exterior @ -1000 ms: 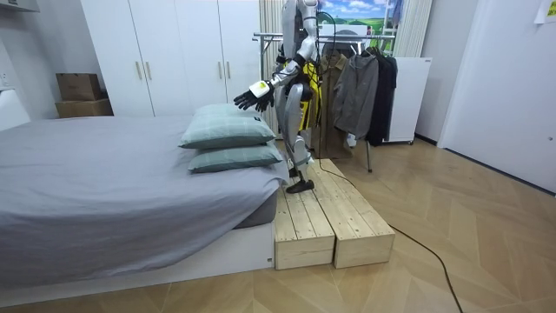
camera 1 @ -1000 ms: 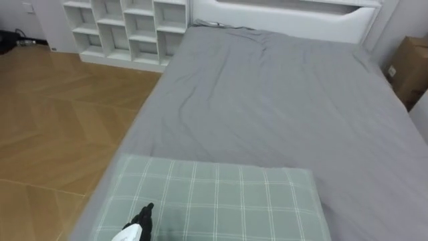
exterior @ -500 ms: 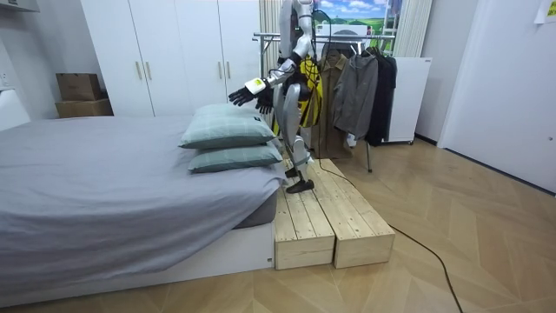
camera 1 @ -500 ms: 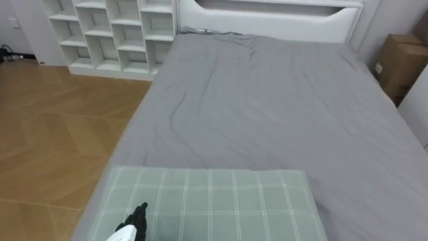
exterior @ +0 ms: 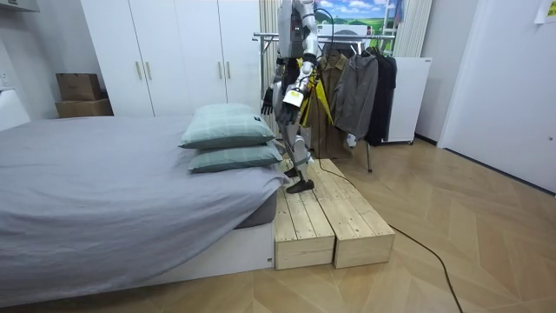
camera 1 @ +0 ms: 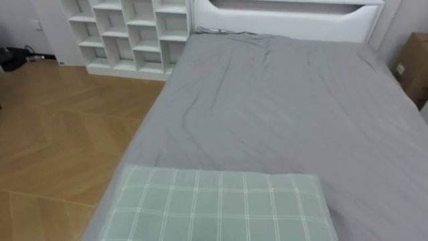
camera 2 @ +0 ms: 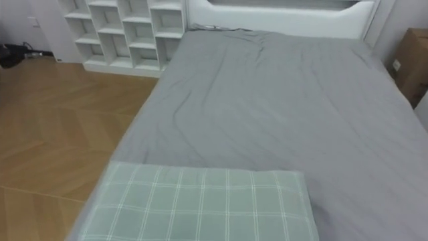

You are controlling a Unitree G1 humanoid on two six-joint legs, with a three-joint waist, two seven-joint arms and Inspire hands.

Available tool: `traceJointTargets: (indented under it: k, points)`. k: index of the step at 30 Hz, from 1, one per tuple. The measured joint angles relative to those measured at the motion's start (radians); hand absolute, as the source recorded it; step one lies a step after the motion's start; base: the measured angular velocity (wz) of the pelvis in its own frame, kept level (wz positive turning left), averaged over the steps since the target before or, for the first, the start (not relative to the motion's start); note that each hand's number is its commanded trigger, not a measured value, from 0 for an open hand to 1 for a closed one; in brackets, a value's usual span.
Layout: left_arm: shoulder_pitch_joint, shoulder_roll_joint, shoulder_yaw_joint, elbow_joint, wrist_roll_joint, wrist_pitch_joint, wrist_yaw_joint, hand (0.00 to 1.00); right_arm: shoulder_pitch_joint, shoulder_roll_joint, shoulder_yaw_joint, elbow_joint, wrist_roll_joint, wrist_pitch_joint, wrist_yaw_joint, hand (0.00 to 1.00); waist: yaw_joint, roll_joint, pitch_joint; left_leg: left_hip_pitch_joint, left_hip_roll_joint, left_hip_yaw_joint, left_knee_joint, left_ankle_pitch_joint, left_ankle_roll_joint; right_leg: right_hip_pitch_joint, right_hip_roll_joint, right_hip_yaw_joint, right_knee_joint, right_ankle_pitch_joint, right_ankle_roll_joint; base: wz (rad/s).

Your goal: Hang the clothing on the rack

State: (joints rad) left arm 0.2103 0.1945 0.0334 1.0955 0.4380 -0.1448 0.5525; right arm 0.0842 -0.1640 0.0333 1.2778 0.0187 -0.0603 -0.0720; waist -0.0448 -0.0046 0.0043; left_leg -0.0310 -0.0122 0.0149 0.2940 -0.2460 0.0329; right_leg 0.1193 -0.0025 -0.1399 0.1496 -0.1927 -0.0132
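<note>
While standing on the platform (exterior: 330,222) at the middle of the room view, squeezed between bed (camera 1: 287,107) and rack (exterior: 265,36), looks out along the bed's bare grey top, with a checked pillow (camera 1: 214,207) across the bottom edge of the eye views. Hangs the left hand (exterior: 269,98) low by the torso, near the pillow's right end in the room view. That hand is open, and nothing is held. Clothes (exterior: 356,87) up on the rack, upper middle of the room view, behind the back; none seen on the bed.

Most likely to go wrong in the turn. Faces away from the clothes, so must swing round on raised, narrow footing: easy to step past the platform's edge, toward the bottom of the frame, and topple. Could also brush the hanging clothes with an arm in so tight a gap and drag one down. Could catch the pillow with the low hand. Without a sure view of that hand, hard to rule out something slipping loose unnoticed.
</note>
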Motion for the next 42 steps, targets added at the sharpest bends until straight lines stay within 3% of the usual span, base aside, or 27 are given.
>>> traceJointTargets:
  k: [5, 8, 15, 20, 33, 42]
  points:
    - [0.046, -0.021, 0.064, 0.103, -0.02, 0.044, -0.046, 0.0, 0.013, 0.002, -0.021, -0.002, -0.002, 0.009, 0.023, 0.0, 0.025, -0.003, -0.0006, 0.014, -0.001, 0.007, -0.013, 0.0, 0.0, 0.008, -0.003, 0.003, 0.0, 0.0, 0.001, 0.0]
    - [0.071, -0.042, 0.064, 0.117, -0.073, 0.076, -0.086, 0.0, 0.014, 0.004, -0.018, -0.003, -0.002, 0.019, 0.036, 0.0, 0.026, -0.006, 0.0016, 0.029, -0.003, 0.007, -0.013, 0.0, 0.0, 0.024, -0.005, 0.003, 0.0, -0.003, 0.003, 0.0]
    - [0.058, -0.061, 0.061, 0.115, -0.096, 0.124, -0.16, 0.0, 0.013, 0.005, -0.017, 0.006, -0.002, 0.02, 0.075, 0.0, 0.022, -0.015, 0.0046, 0.042, -0.005, 0.013, -0.005, 0.0, 0.001, 0.038, -0.006, 0.024, -0.003, -0.014, -0.003, -0.04]
    - [-0.003, -0.059, 0.061, 0.11, -0.082, 0.168, -0.217, 0.0, 0.013, 0.003, -0.017, 0.005, -0.017, 0.04, 0.102, 0.0, 0.016, -0.017, 0.0007, 0.041, -0.006, 0.013, -0.004, 0.001, 0.001, 0.037, -0.007, 0.015, -0.01, -0.017, -0.003, 0.0]
    - [-0.025, -0.061, 0.052, 0.094, -0.031, 0.206, -0.276, 0.0, 0.014, 0.005, -0.018, -0.002, -0.022, 0.041, 0.097, 0.0, -0.008, -0.014, -0.0011, 0.042, -0.003, 0.015, -0.005, 0.0, 0.0, 0.038, -0.007, 0.002, 0.002, -0.016, -0.003, 0.0]
    - [-0.024, -0.062, 0.03, 0.094, -0.007, 0.211, -0.31, 0.0, 0.014, 0.005, -0.019, 0.005, -0.022, 0.041, 0.097, 0.0, -0.01, -0.011, -0.0001, 0.042, -0.003, 0.013, -0.01, 0.0, 0.0, 0.038, -0.007, -0.001, 0.004, -0.016, -0.003, 0.0]
